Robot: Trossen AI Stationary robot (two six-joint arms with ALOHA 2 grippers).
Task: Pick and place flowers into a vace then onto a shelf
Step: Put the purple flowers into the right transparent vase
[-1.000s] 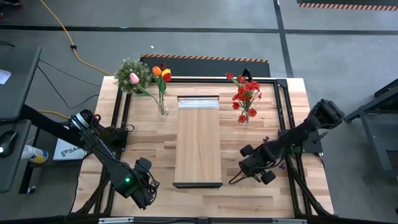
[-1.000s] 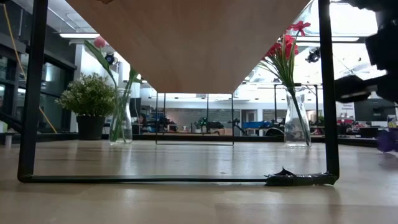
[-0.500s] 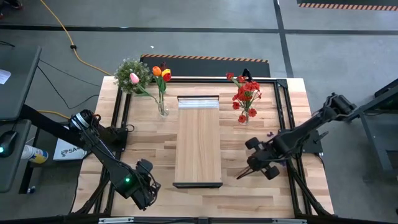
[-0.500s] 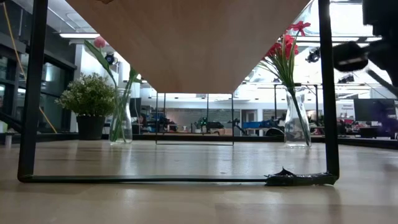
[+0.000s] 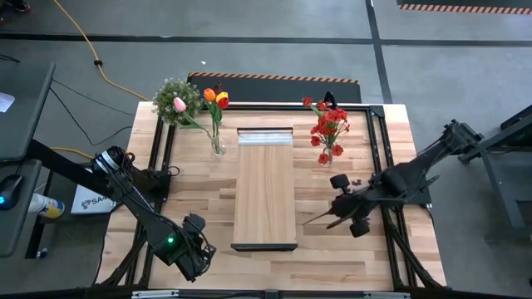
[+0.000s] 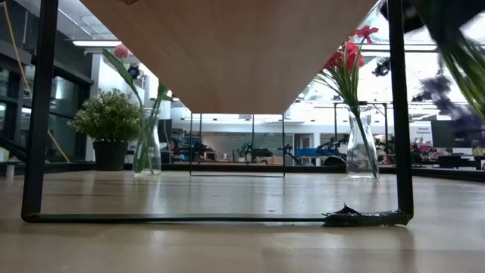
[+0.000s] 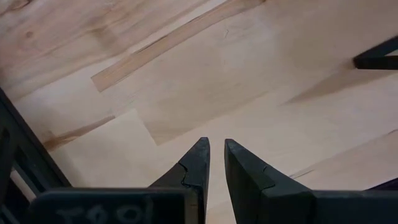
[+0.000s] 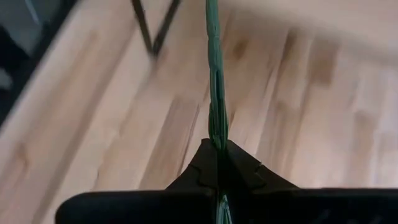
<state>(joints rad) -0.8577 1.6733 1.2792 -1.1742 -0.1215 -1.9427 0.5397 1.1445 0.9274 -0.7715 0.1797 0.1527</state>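
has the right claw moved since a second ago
Yes. In the high view the right claw, shut on a green stem, has shifted toward the red-flower vase.
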